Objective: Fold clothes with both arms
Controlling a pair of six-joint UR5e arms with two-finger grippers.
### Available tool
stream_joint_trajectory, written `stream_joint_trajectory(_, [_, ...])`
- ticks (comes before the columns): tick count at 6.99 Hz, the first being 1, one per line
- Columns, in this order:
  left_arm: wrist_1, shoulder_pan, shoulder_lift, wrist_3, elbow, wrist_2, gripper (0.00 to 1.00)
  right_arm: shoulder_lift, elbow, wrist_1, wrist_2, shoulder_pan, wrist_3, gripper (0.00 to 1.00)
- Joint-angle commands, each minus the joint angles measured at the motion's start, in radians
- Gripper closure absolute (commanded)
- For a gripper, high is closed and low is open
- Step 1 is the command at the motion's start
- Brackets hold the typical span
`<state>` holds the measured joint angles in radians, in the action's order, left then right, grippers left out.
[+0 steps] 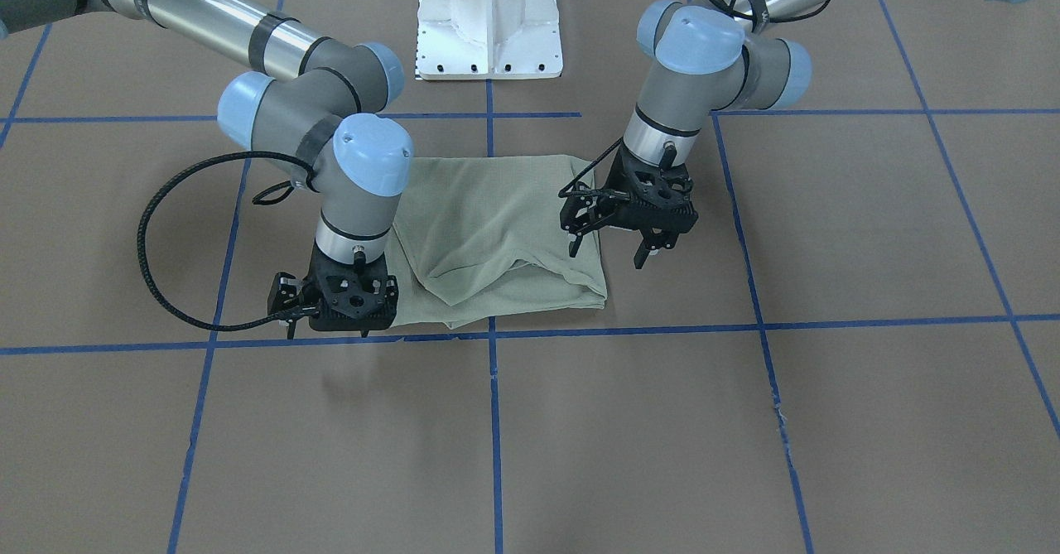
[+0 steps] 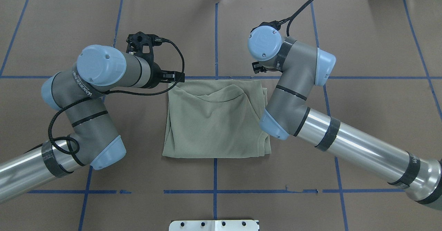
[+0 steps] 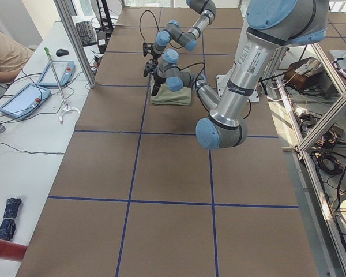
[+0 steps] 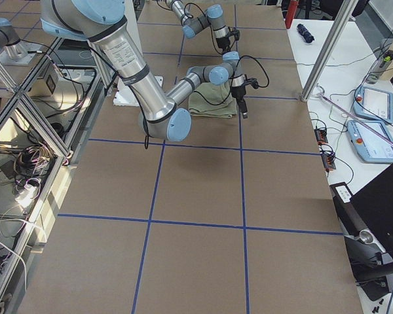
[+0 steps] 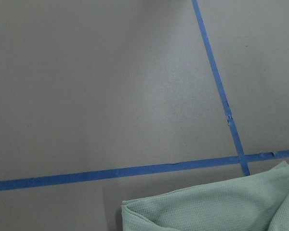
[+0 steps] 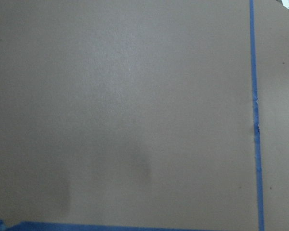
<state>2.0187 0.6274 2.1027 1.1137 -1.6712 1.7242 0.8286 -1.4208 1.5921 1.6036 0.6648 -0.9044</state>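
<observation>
The sage-green shirt (image 1: 497, 231) lies folded into a rough rectangle on the brown table, with a loose ridge of cloth across its top; it also shows in the overhead view (image 2: 214, 120). My left gripper (image 1: 606, 254) hangs open and empty just above the shirt's side edge. My right gripper (image 1: 326, 334) is low over the table beside the opposite front corner of the shirt; its tips look apart and hold nothing. In the overhead view only the right gripper is mostly hidden under its wrist. The left wrist view shows a shirt corner (image 5: 221, 207); the right wrist view shows only table.
The white base pedestal (image 1: 489, 24) stands behind the shirt. Blue tape lines (image 1: 493, 421) cross the brown table. Beyond the table's far edge are a metal post (image 4: 327, 46) and a side desk with tablets (image 4: 373, 104).
</observation>
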Motion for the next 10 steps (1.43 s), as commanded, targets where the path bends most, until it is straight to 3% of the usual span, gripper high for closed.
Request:
stream_joint_trajectory(1, [0.000, 0.000, -0.001, 0.000, -0.001, 0.000, 0.00, -0.063, -0.007, -0.070, 0.107, -0.007, -0.281, 0.00])
stream_joint_trajectory(4, [0.000, 0.000, -0.001, 0.000, -0.001, 0.000, 0.00, -0.052, -0.010, -0.138, 0.073, -0.100, -0.457, 0.11])
stream_joint_trajectory(7, [0.000, 0.000, -0.001, 0.000, -0.002, 0.000, 0.00, -0.010, -0.006, -0.193, 0.032, -0.132, -0.476, 0.18])
stream_joint_trajectory(9, [0.000, 0.000, -0.001, 0.001, -0.002, 0.000, 0.00, -0.006, -0.001, -0.195, 0.024, -0.134, -0.476, 0.36])
stream_joint_trajectory(10, [0.000, 0.000, -0.001, 0.000, -0.002, 0.000, 0.00, -0.011, -0.003, -0.196, 0.024, -0.134, -0.484, 0.60])
